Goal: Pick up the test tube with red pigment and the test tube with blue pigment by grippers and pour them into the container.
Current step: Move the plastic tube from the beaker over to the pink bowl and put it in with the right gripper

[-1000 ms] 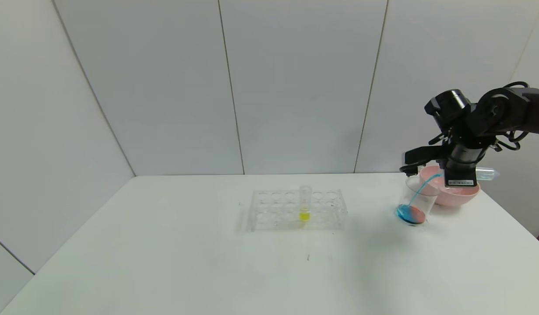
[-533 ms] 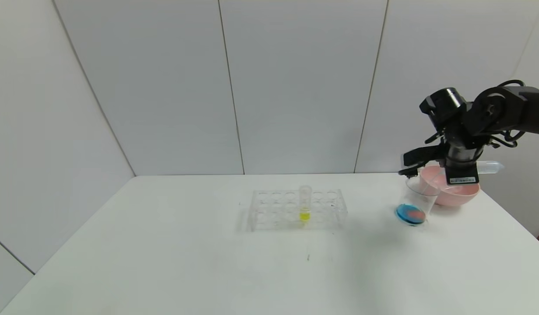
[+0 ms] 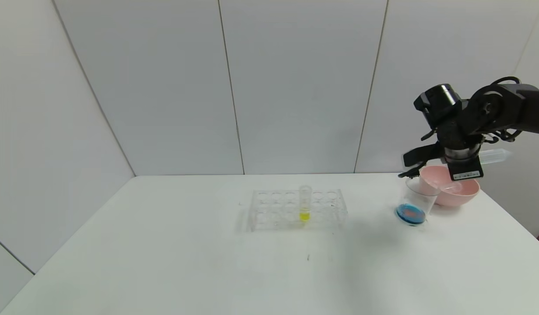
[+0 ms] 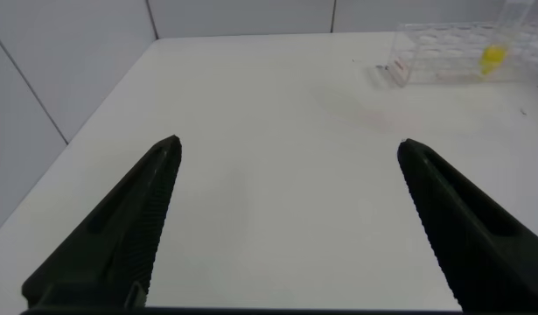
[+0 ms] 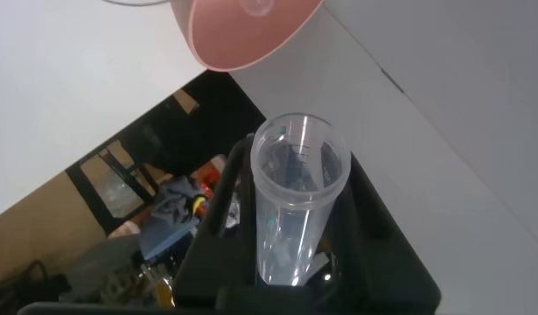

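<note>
The right end effector (image 3: 459, 159) hung above the far right corner of the desk (image 3: 208, 262), over the pink bowl (image 3: 449, 191), clamped on the test tube with blue pigment (image 3: 492, 156), which lay nearly level. The right wrist view alone looked into that tube's open mouth (image 5: 296, 197): it was clear, with no blue liquid visible in it, pinched between the black fingers (image 5: 229, 201), with the bowl's pink inside (image 5: 251, 31) beyond.

The container (image 3: 416, 202) stood beside the bowl on its inner side, holding blue liquid with a reddish patch in the middle. The test tube that had held red pigment lay emptied in the bowl.

Near the desk's middle, the rack (image 3: 297, 209) held a tube with yellow liquid (image 3: 304, 204).

The head view did not show the left end effector (image 4: 286, 219); its wrist view showed its fingers spread wide and holding nothing near the left edge, with the rack (image 4: 461, 61) far off.
</note>
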